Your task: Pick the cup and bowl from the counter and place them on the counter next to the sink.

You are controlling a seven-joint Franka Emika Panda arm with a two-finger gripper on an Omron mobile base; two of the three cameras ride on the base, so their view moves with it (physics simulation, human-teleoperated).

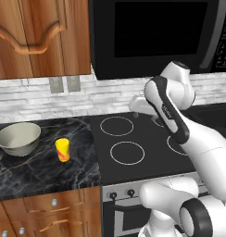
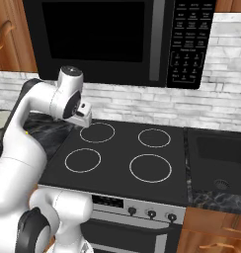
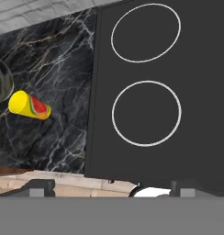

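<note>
No lettering can be read: the microwave's keypad (image 2: 187, 47) and the small mark on the arm (image 1: 167, 112) are too blurred.

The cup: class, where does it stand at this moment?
In the left base view the cup stands upright on the black marble counter, left of the stovetop and just right of the bowl, apart from it.

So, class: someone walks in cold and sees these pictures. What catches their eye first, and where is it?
Probably the white arm looming over the black stovetop with its white rings. Then the small yellow cup upright on the dark marble counter left of the stove, with the wide bowl just left of it.
</note>
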